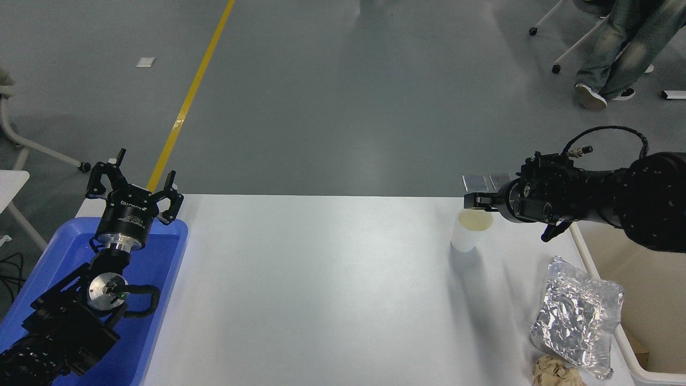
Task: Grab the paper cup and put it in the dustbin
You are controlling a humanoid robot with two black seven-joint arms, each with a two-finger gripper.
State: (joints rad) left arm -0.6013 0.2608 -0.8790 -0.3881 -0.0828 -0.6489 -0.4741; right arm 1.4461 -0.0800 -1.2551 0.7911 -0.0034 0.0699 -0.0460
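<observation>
The white table (321, 289) carries an upright paper cup (467, 233), a crumpled foil bag (576, 316) and a brown paper ball (554, 372).

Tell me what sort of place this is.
Likely a robot test lab: a grey painted floor with a yellow line, wheeled chair legs, and a white table worked by black robot arms.
</observation>
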